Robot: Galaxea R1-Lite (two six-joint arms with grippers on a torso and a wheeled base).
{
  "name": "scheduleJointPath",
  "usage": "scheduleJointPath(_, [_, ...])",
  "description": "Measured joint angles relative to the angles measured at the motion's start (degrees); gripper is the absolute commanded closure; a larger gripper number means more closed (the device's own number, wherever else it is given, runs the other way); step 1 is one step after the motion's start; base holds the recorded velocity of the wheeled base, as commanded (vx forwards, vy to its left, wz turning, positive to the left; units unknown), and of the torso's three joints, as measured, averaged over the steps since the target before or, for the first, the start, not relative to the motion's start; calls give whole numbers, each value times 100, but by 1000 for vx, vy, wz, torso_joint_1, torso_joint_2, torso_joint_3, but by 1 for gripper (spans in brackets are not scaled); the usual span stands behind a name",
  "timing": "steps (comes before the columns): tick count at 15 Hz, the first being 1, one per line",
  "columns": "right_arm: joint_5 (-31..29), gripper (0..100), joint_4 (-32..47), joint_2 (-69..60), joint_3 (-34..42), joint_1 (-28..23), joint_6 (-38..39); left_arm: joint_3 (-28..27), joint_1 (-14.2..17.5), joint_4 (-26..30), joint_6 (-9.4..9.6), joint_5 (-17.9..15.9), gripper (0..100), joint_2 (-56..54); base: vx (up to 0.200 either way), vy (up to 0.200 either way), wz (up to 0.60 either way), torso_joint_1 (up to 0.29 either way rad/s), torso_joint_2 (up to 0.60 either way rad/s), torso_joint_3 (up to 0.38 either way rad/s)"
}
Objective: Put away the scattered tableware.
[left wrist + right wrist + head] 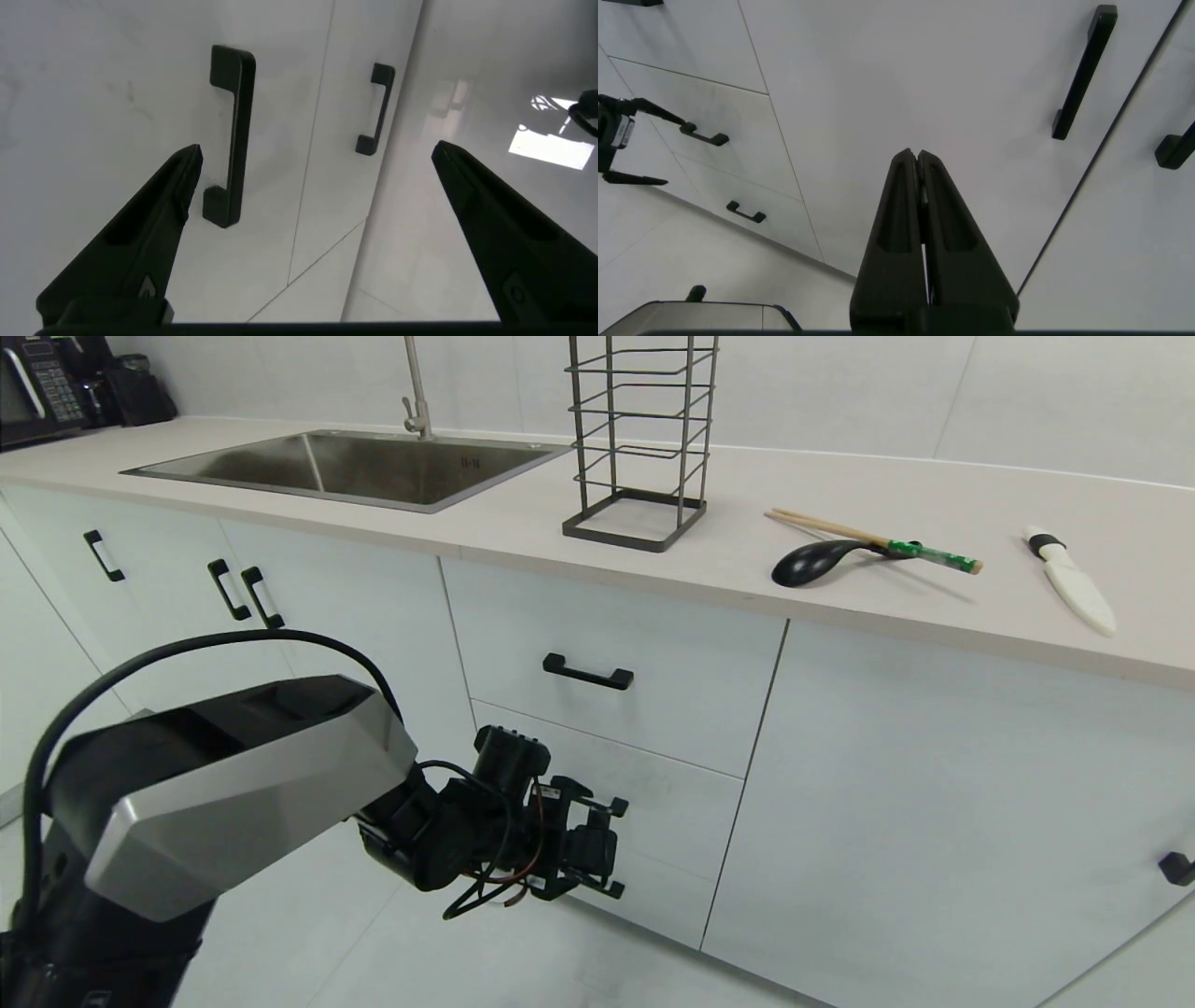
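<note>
On the counter (653,569), right of the middle, lie a pair of wooden chopsticks (868,539) with a green band, a black spoon (812,563) under their banded end, and a white knife (1074,581) farther right. My left gripper (611,847) hangs low in front of the lower drawers, well below the counter, open and empty. In the left wrist view the left gripper (316,154) faces a cabinet front with a black handle (232,135). My right gripper (918,159) is shut on nothing and points at a white cabinet door.
A tall wire rack (639,448) stands on the counter beside a steel sink (280,492) with a tap. Below are white drawers and doors with black handles (588,672). A dark appliance (56,383) sits at the counter's far left.
</note>
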Motion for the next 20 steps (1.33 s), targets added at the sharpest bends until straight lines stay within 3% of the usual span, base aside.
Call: scheduleJointPath(20, [0, 100, 0, 0, 0, 0, 0, -846, 80, -44, 11, 202, 0, 786, 0, 0, 0, 0, 0, 0])
